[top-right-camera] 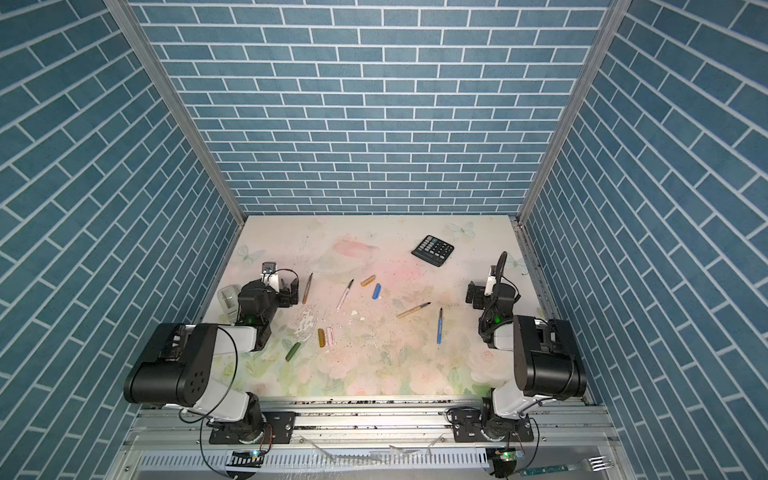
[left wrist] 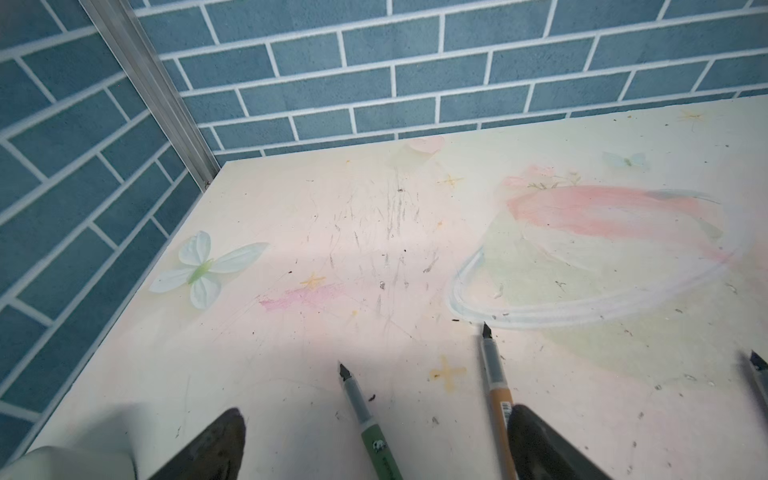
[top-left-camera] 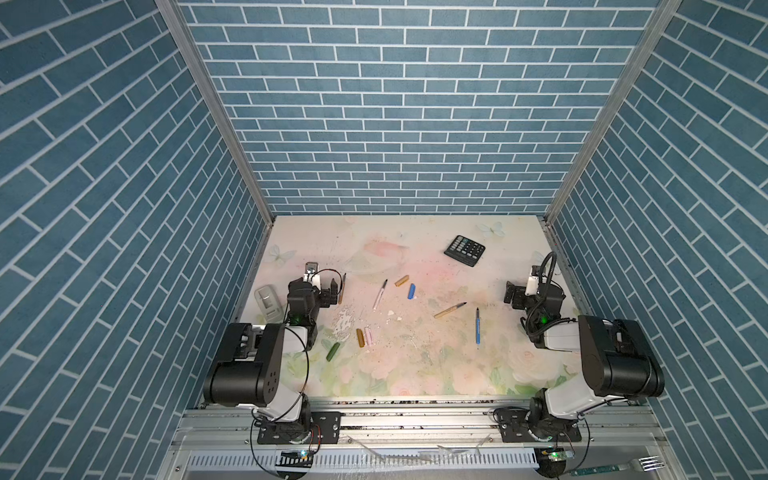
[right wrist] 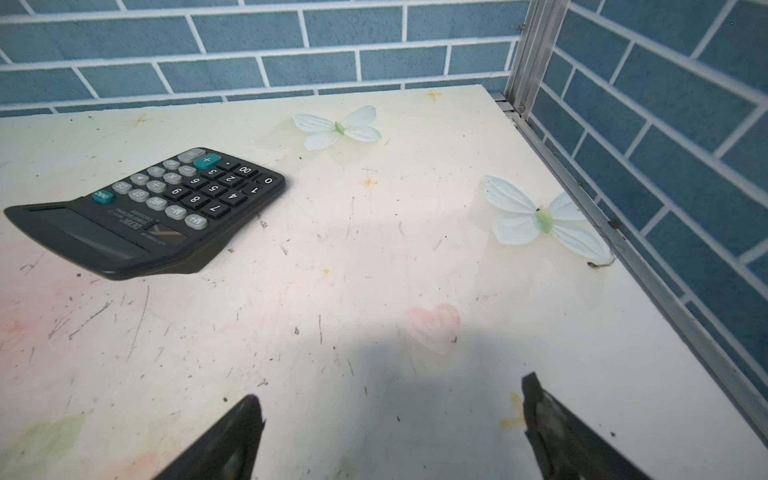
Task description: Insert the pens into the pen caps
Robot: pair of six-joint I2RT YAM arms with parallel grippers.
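Blue brick walls (top-left-camera: pixel 395 124), floral desk (top-left-camera: pixel 436 365) | pens (top-left-camera: pixel 379 295) and pen caps (top-left-camera: pixel 412 291) scattered mid-desk, none joined | left gripper (left wrist: pixel 376 419) and right gripper (right wrist: pixel 390 395) both agape, empty | we judge pens light, stiff, slick: pinch mid-barrel.

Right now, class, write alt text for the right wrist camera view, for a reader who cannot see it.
The right gripper hangs open and empty above a scuffed pastel table. A black calculator lies beyond it, and blue brick walls meet at the table's far corner.

Blue pen (top-left-camera: pixel 477 328), green cap (top-left-camera: pixel 333 351) — pastel floral table (top-left-camera: pixel 436 374), blue-brick walls (top-left-camera: pixel 374 124)
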